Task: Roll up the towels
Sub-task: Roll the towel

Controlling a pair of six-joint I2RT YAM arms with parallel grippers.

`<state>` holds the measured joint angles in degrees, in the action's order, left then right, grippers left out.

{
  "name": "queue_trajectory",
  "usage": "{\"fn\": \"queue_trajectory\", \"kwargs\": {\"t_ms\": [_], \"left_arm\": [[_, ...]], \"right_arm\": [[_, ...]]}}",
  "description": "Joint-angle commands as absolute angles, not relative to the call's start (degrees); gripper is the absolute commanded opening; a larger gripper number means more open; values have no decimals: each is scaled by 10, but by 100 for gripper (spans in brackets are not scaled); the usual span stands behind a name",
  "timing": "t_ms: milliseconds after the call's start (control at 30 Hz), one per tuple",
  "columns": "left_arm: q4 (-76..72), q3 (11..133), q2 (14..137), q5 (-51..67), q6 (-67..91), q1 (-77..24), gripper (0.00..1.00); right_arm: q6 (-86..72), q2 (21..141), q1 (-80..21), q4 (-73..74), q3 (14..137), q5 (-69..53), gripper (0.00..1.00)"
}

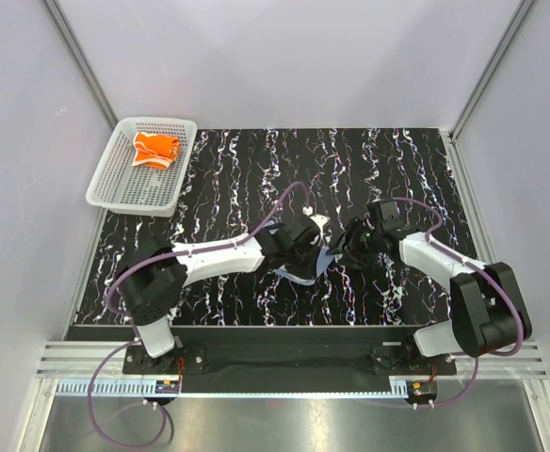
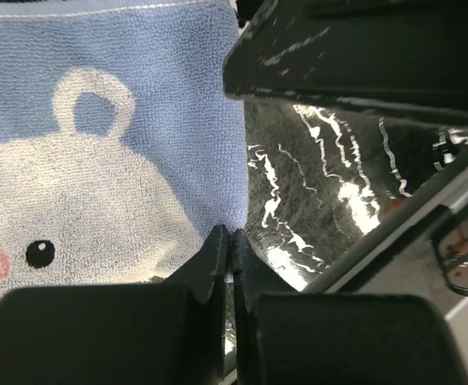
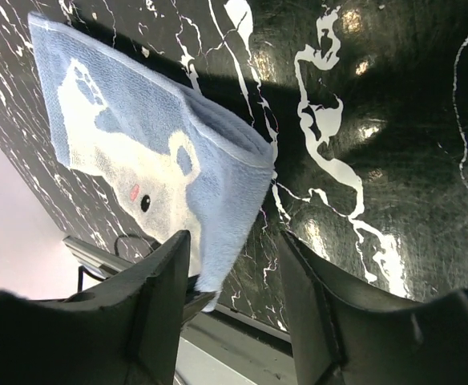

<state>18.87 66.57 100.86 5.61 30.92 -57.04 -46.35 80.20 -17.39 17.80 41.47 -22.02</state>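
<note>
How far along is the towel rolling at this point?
Done: the orange towel lies, apparently rolled, in the basket. In hand: the left gripper is shut on an edge of the blue towel, not yet rolled; the right gripper is open beside it. Left: rolling the blue towel.

There are two towels. One orange towel (image 1: 155, 150) lies at about ten o'clock in the top view. One blue towel (image 3: 162, 168), carrying a single white animal print, is near the centre. One white mesh basket (image 1: 105, 179) also sits at ten o'clock. There is one black marbled table (image 1: 256, 160). There are two arms, the left arm (image 1: 214, 259) based at seven o'clock and the right arm (image 1: 428, 254) at five o'clock. There are two grippers, one per arm, the left gripper (image 2: 230, 241) and the right gripper (image 3: 234, 241), with two fingers apiece.
</note>
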Motion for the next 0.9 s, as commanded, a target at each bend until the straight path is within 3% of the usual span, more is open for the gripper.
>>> {"fn": "queue_trajectory", "kwargs": {"t_ms": [0, 300, 500, 733, 867], "left_arm": [[146, 650, 971, 91, 337, -553, 0], [105, 621, 951, 138, 356, -534, 0], [55, 583, 926, 165, 374, -518, 0], [37, 555, 904, 175, 383, -508, 0], [30, 541, 901, 177, 390, -502, 0]], "right_arm": [[-471, 811, -181, 145, 413, -229, 56], [-475, 846, -185, 113, 410, -225, 56], [-477, 886, -188, 93, 419, -221, 49], [-466, 920, -187, 96, 439, -213, 24], [-454, 921, -188, 118, 460, -206, 17]]}}
